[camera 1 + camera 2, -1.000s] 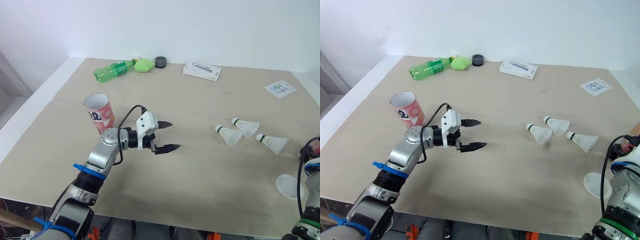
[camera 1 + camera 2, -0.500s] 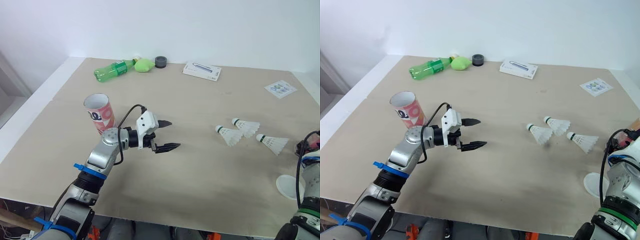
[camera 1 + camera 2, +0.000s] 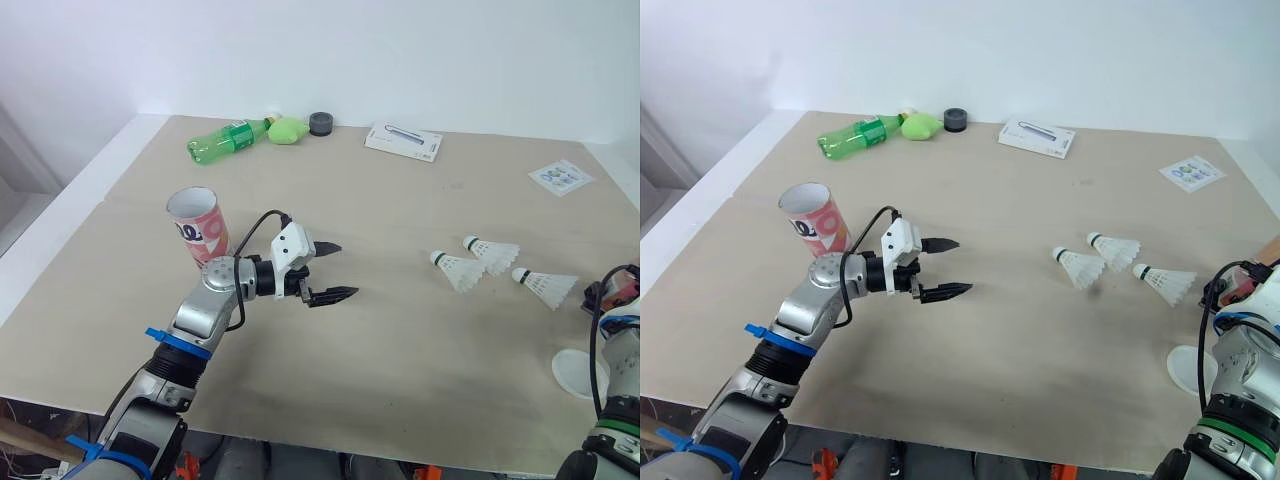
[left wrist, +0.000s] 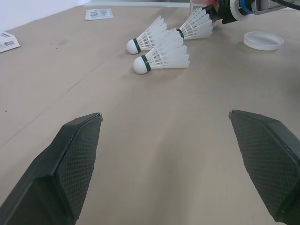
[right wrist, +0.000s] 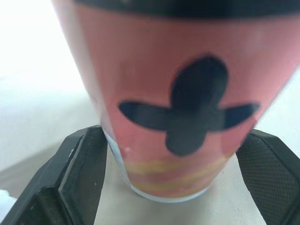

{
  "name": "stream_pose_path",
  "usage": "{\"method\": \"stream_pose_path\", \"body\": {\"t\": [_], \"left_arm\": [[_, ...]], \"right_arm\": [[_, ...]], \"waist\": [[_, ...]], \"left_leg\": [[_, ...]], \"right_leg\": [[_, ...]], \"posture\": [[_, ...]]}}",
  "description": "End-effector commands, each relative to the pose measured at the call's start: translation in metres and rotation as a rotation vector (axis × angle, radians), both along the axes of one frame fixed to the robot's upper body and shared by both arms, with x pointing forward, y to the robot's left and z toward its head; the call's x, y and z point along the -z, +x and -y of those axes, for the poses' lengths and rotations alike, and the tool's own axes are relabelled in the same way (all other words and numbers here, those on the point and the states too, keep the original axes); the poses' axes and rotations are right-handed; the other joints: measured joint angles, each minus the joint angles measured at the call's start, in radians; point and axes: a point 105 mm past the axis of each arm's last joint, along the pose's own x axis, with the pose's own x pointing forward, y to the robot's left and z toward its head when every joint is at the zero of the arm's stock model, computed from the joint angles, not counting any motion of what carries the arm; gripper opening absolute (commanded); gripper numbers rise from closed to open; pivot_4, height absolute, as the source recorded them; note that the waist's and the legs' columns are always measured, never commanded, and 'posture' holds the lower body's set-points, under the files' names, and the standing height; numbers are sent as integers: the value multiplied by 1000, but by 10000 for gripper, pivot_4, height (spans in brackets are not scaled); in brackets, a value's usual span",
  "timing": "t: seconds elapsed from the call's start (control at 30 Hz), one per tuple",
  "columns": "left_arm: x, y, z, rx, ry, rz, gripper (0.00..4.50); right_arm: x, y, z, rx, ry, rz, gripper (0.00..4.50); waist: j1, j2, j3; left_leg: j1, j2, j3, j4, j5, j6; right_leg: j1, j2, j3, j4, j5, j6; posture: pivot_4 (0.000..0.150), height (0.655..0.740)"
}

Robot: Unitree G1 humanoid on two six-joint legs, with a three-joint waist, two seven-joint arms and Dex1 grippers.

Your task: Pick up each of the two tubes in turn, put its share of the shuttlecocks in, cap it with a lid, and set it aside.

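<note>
A red and white tube (image 3: 200, 225) stands upright with its mouth open on the left of the table. My left gripper (image 3: 347, 269) hovers open just right of it, holding nothing. Three white shuttlecocks (image 3: 458, 270) (image 3: 490, 253) (image 3: 545, 287) lie on the right, seen again in the left wrist view with the nearest shuttlecock (image 4: 161, 58) in front. A clear round lid (image 3: 578, 372) rests near the front right edge. At the right edge, my right gripper (image 5: 173, 133) stands open with its fingers on either side of a second red tube (image 5: 178, 70) that carries a dark clover mark.
Along the far edge lie a green bottle (image 3: 225, 140), a green lump (image 3: 288, 130), a dark round cap (image 3: 321, 123) and a white box (image 3: 403, 142). A printed card (image 3: 560, 178) sits at the far right. The table (image 3: 380, 350) drops off close in front.
My right arm has shifted slightly at the table's right edge. The left arm and the things on the table have stayed put.
</note>
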Motion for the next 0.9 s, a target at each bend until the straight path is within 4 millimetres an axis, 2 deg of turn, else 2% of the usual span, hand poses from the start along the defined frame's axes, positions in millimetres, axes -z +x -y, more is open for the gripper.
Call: {"method": "stream_pose_path", "body": {"t": [0.03, 0.3, 0.43, 0.6, 0.73, 0.9], "left_arm": [[-12, -2, 0, 9, -23, 42, 45000], [-14, 1, 0, 9, -29, 41, 45000], [-14, 1, 0, 8, -32, 39, 45000], [-14, 1, 1, 10, -36, 37, 45000], [-16, 0, 1, 10, -42, 38, 45000], [-18, 5, -14, -45, -44, 33, 45000]], "right_arm": [[-30, 0, 2, -33, -70, 60, 44080], [-43, -5, -9, -130, -124, 28, 44080], [-40, -16, -14, -157, -129, -5, 44080], [-36, -31, -10, -140, -125, -30, 44080], [-44, -37, -12, -151, -148, -27, 44080], [-67, -49, -54, -437, -244, 2, 44080]], "waist": [[0, 0, 0], [0, 0, 0], [1, 0, 0], [1, 0, 0], [1, 0, 0], [2, 0, 0]], "left_leg": [[0, 0, 0, 0, 0, 0], [0, 0, 0, 0, 0, 0], [0, 0, 0, 0, 0, 0], [0, 0, 0, 0, 0, 0], [0, 0, 0, 0, 0, 0], [-1, 0, -1, -2, 0, 0]], "right_leg": [[0, 0, 0, 0, 0, 0], [0, 0, 0, 0, 0, 0], [0, 0, 0, 0, 0, 0], [-1, 0, 0, 0, -1, 1], [-1, 0, 0, 0, -1, 1], [-2, 0, 0, 0, -4, 3]], "posture": [[1500, 7294], [1500, 7294], [1500, 7294], [1500, 7294], [1500, 7294], [1500, 7294]]}}
